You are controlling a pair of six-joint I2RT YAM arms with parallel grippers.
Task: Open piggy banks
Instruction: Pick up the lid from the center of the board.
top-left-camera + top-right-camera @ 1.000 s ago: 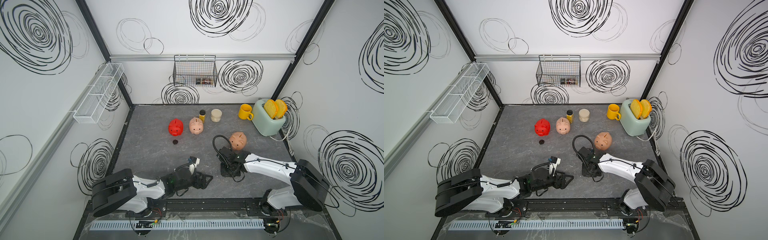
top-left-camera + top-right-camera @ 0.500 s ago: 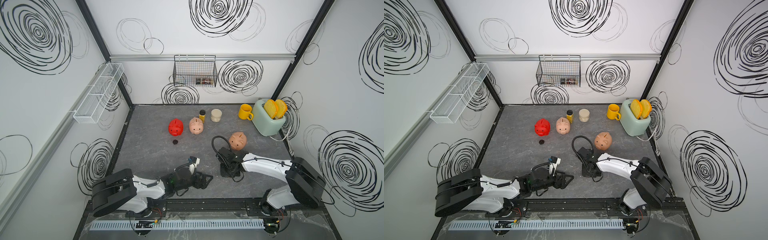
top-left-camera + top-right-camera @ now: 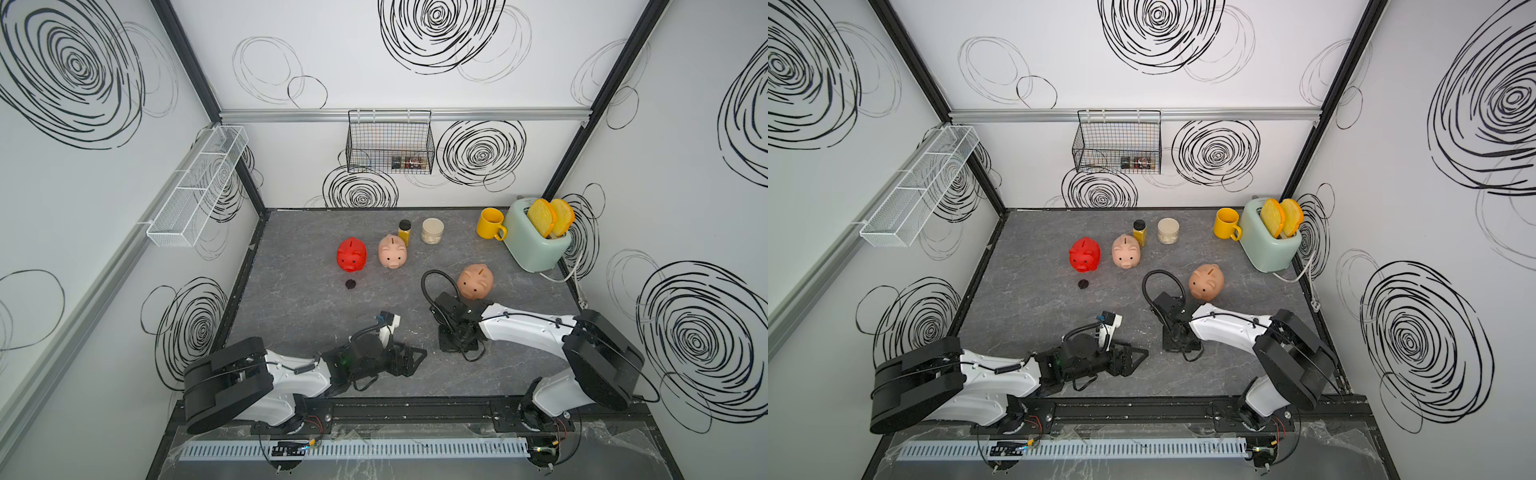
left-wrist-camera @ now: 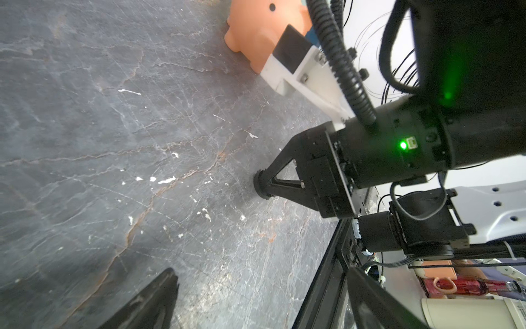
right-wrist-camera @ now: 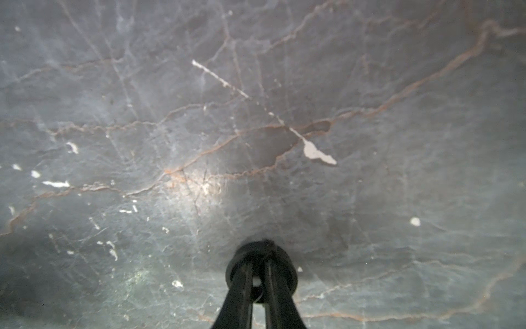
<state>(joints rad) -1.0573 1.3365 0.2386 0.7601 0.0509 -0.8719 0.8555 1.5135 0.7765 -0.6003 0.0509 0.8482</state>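
Three piggy banks stand upright on the grey table: a red one, a pale pink one and a peach one. A loose black plug lies in front of the red pig. My right gripper points straight down in front of the peach pig. It is shut on a second black round plug that touches the tabletop. My left gripper lies low near the front edge, open, with nothing between its fingers.
At the back stand a yellow mug, a mint toaster with two toast slices, a small spice jar and a lidded tub. A wire basket hangs on the rear wall. The black rail borders the front.
The right arm's elbow has drifted slightly left while its gripper stays down at the same spot on the table. The left arm and the pigs have not moved.
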